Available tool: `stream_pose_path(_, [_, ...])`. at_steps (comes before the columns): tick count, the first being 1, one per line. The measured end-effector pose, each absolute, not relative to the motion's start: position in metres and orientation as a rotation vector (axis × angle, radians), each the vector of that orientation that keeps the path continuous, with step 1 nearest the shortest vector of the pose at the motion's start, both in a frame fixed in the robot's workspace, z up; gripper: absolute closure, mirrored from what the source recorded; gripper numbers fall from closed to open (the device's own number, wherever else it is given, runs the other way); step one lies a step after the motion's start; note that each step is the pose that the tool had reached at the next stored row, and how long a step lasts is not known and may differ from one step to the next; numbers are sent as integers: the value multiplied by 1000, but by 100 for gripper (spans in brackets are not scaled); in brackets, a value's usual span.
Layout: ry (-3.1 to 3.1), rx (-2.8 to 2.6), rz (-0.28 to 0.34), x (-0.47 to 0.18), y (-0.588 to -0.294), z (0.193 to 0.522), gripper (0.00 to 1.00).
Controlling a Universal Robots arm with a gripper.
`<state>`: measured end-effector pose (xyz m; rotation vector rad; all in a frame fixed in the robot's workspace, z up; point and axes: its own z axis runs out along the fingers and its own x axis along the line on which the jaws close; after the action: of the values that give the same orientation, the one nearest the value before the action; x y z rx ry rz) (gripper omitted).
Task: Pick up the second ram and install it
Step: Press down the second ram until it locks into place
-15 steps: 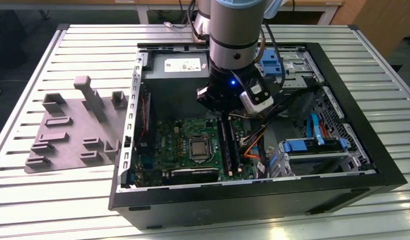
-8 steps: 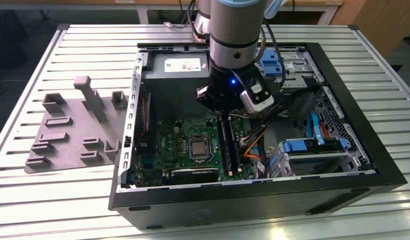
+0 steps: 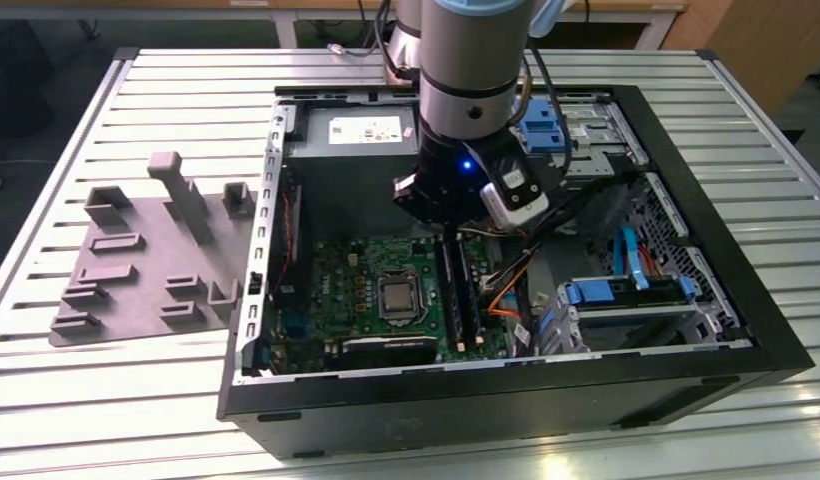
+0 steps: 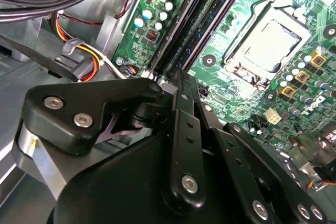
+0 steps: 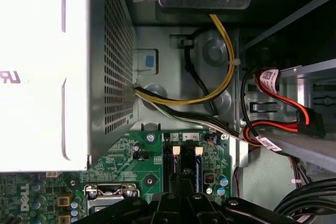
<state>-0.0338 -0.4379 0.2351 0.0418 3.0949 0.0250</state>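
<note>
The second ram (image 3: 460, 300) is taken to be one of the long dark strips standing in the memory slots (image 3: 450, 285) of the green motherboard (image 3: 350, 285), inside the open computer case (image 3: 517, 405). Which strip it is cannot be told for certain. In the first wrist view two slots are seen side by side, each ending in a pale clip; a bluish stick (image 5: 198, 169) sits in one of them, and the neighbouring slot (image 5: 176, 166) looks dark.

The gripper (image 3: 450, 232) is lowered into the case, right over the end of those slots that lies towards the power supply (image 3: 350, 130). In the second wrist view its black links narrow to a tip (image 4: 178, 77) at the end of the slots, and in the first wrist view the tip (image 5: 181, 182) is seen just above the dark slot. The gripper is closed, but whether it is clamped on anything cannot be told, and contact with the stick cannot be judged.

The processor socket (image 3: 399, 298) lies beside the slots, towards the exterior view's left. Orange cables (image 3: 506, 285) and blue drive brackets (image 3: 624, 295) are found towards the exterior view's right. The case rests on a slatted metal table (image 3: 117, 410), and a grey tray of holders (image 3: 143, 265) lies beside it on the exterior view's left.
</note>
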Motion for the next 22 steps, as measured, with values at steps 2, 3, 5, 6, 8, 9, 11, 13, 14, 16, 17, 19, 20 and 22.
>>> stream_pose_path(2, [3095, 42, 25, -34, -439, 235, 89])
stream_pose_path(3, [3095, 42, 25, -34, -439, 235, 89])
stream_pose_path(5, [3095, 42, 25, -34, -441, 235, 89])
stream_pose_path(6, [3095, 42, 25, -34, -441, 235, 89])
stream_pose_path(8, [3095, 42, 25, -34, -443, 235, 89])
stream_pose_path(9, [3095, 42, 25, -34, -444, 235, 89])
stream_pose_path(11, [3095, 42, 25, -34, -446, 235, 89])
stream_pose_path(13, [3095, 42, 25, -34, -448, 235, 89])
stream_pose_path(14, [3095, 42, 25, -34, -449, 235, 89])
stream_pose_path(16, [3095, 42, 25, -34, -452, 235, 89])
stream_pose_path(17, [3095, 42, 25, -34, -453, 235, 89])
stream_pose_path(19, [3095, 42, 25, -34, -455, 235, 89])
stream_pose_path(20, [3095, 42, 25, -34, -456, 235, 89])
stream_pose_path(22, [3095, 42, 25, -34, -459, 235, 89])
